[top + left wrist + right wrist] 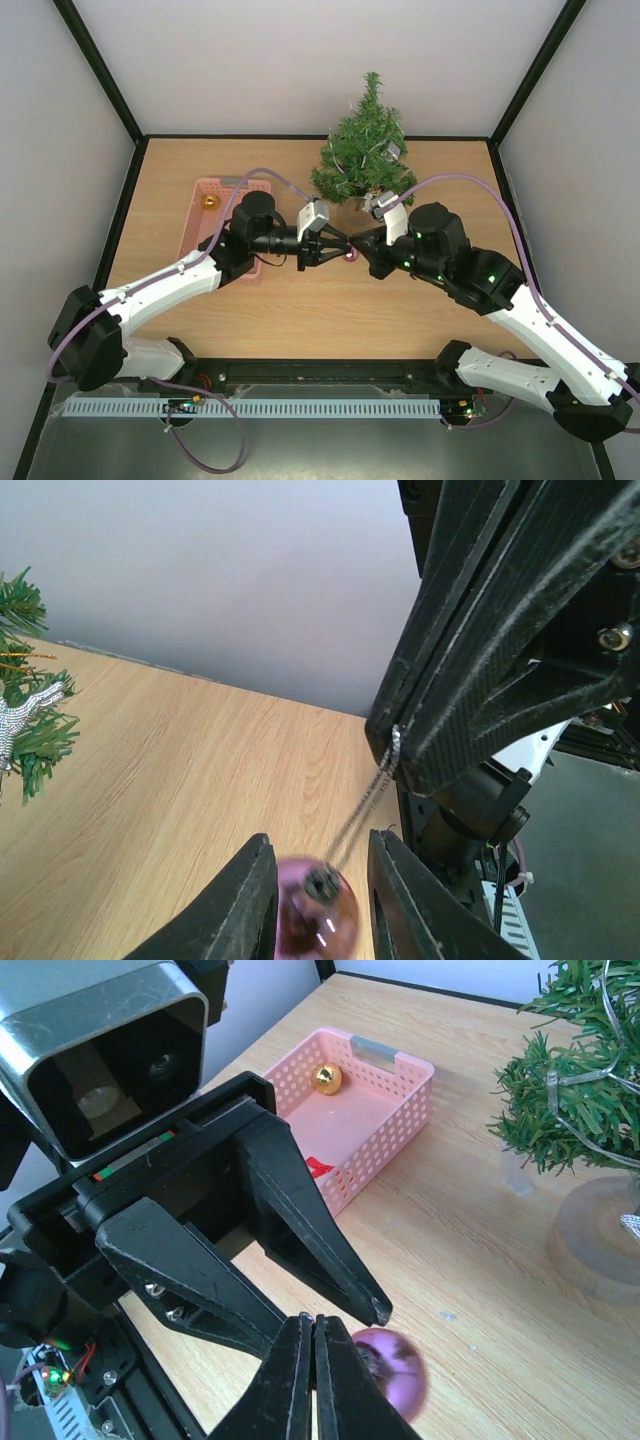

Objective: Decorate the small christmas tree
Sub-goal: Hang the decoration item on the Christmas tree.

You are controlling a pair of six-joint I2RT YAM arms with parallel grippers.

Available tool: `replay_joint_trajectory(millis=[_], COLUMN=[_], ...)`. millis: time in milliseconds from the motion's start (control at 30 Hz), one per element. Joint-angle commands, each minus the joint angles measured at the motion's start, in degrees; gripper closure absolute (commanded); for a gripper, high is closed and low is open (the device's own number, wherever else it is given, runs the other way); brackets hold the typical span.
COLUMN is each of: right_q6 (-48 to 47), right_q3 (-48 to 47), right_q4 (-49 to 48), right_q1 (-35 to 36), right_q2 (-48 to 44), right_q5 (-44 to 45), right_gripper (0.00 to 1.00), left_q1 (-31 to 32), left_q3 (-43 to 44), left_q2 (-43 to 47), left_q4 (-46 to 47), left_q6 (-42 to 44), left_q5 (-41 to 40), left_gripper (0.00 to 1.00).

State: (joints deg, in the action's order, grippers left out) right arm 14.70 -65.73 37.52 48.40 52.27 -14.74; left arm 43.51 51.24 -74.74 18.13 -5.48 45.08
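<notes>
1. Far left on the wood-grain table (300,310): pink perforated basket (392,1128), with a gold bauble (325,1078) at its far end and a scrap of something red (318,1167) against its near wall.
2. Just right of the basket, above mid-table: left gripper (322,850), reaching rightward, black fingers (240,910) apart above a pink bauble (318,920). Neither finger against the ball, which hangs below the fingertips; no clamped hold visible.
3. Between the two arms: the shiny pink bauble itself, hanging low over the bare wood on a silver hanging loop (365,800) drawn taut and slanting up to the opposite fingertips.
4. Facing the left one tip to tip: right gripper (311,1322), jaws pressed together and pinching the top of the silver hanging loop.
5. Right of centre at the table's far edge: the small christmas tree (362,150), upright on its round pale base (600,1230), beyond both grippers and apart from them, already wearing a silver reindeer ornament (25,715) among the green needles.
</notes>
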Motion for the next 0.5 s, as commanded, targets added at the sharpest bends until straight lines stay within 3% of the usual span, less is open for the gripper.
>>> replay_joint_trajectory(millis=[0,167,267,467], right_q6=[0.9,0.9,0.9,0.7], right_q3=[1.0,1.2,1.4,1.7], right_q4=[-2.2,-2.6,-2.6,-2.4], right_q1=[0.2,0.1,0.2,0.2], right_q2=[-0.9,-0.9,-0.9,-1.1], right_q5=[-0.5,-0.5,-0.3,0.4], right_gripper=[0.98,0.98,0.98,0.98], left_q1=[0.6,1.0,1.1,1.1], left_q3=[2.5,2.6,2.6,2.0], left_q2=[-0.9,-0.4,-0.1,1.5], left_q4=[2.0,1.6,0.6,-0.1], left_q6=[0.7,0.9,1.5,2.7], left_q5=[1.4,0.7,0.1,-1.4], left_gripper=[0.73,0.75,0.85,0.91])
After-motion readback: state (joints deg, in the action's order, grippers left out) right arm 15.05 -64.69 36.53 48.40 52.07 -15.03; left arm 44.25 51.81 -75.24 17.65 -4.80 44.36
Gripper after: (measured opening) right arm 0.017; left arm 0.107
